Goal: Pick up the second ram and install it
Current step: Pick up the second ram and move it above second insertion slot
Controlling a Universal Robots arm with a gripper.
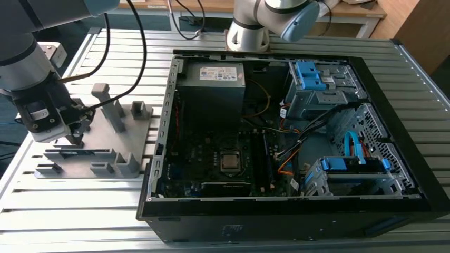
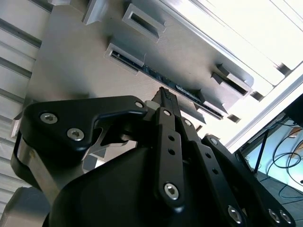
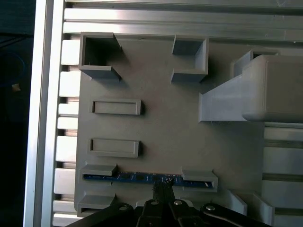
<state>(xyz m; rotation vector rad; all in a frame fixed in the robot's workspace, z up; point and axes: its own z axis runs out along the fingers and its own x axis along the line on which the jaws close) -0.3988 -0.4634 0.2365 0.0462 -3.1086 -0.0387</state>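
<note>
The second ram (image 3: pixel 142 177) stands edge-on as a thin blue-green strip between two grey holder blocks on the fixture plate (image 3: pixel 161 137). In the second wrist view the ram (image 2: pixel 147 72) is a dark strip crossing the plate. My gripper (image 3: pixel 162 187) hangs right at the middle of the stick, fingers pressed together and nothing visible between them. Its tips (image 2: pixel 164 94) end at the strip's edge; I cannot tell whether they touch it. In the exterior view the gripper (image 1: pixel 75 141) sits low over the grey fixture (image 1: pixel 140 134), to the left of the open computer case (image 1: pixel 158 158).
The fixture carries several empty grey slots and a tall block (image 3: pixel 265 85) close beside the arm. The case holds the motherboard (image 1: pixel 225 158), loose cables and blue drive cages (image 1: pixel 355 163). A second robot arm's base (image 1: pixel 247 31) stands behind the case on the slatted metal table.
</note>
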